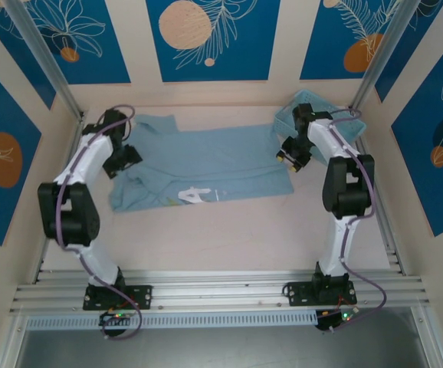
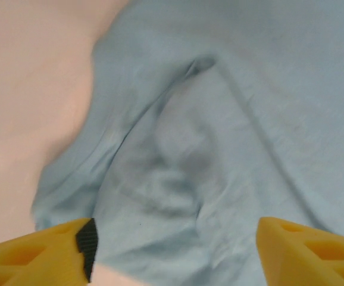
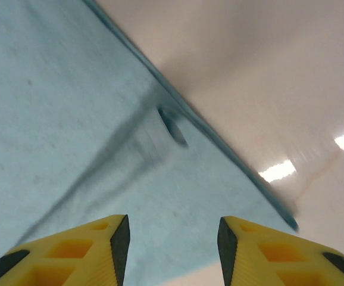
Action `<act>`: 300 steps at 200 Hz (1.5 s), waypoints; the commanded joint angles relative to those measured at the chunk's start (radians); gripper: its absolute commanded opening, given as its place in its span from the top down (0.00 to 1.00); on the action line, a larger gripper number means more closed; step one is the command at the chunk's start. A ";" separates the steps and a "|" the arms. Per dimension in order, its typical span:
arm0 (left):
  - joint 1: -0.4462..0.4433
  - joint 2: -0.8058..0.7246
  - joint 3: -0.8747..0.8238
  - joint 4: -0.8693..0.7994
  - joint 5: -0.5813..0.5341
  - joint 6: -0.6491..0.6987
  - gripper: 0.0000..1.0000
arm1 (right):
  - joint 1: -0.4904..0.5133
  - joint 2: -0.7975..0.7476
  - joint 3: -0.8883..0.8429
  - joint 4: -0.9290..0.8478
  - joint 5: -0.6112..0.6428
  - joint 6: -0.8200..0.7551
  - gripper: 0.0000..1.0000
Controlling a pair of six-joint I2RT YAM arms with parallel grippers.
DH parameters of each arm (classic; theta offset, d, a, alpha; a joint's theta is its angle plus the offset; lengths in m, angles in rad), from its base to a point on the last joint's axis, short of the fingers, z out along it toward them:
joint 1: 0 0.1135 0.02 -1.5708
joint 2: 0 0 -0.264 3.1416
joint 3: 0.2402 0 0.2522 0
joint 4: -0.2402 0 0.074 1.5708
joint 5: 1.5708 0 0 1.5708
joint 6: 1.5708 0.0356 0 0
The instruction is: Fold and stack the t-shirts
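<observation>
T-shirt (image 1: 206, 165) flat on table (image 1: 229, 238), toward back. Left gripper (image 1: 124, 161) over its left edge, right gripper (image 1: 290, 153) over its right edge; both jaws parted, empty. Light blue item (image 1: 313, 103) behind right arm, kind unclear. Overhead gives white print (image 1: 195, 195); left wrist view creases, right wrist view hem.

White left arm (image 1: 91, 153) and right arm (image 1: 323, 138) wearing black joints, purple cables (image 1: 80, 161) trailing along them, yellow fingers (image 2: 35, 253) showing black pads (image 2: 87, 244)
</observation>
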 commanded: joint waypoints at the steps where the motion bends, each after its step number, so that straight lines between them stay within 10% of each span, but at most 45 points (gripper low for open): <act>1: 0.047 -0.130 -0.192 -0.015 0.105 -0.083 0.37 | -0.009 -0.121 -0.161 0.047 -0.077 -0.001 0.60; 53: 0.244 -0.312 -0.532 0.168 0.231 -0.376 0.38 | -0.036 -0.216 -0.432 0.207 -0.136 -0.065 0.66; 126: 0.265 -0.316 -0.639 0.279 0.246 -0.808 0.49 | -0.067 -0.162 -0.462 0.255 -0.122 -0.099 0.68; 201: 0.267 -0.228 -0.623 0.358 0.235 -0.865 0.59 | -0.063 -0.099 -0.416 0.258 -0.106 -0.088 0.66; 260: 0.294 -0.219 -0.563 0.318 0.165 -0.821 1.00 | -0.061 -0.066 -0.399 0.236 -0.037 -0.075 1.00; 300: 0.316 -0.230 -0.499 0.210 0.143 -0.774 1.00 | -0.053 -0.095 -0.413 0.209 0.011 -0.067 1.00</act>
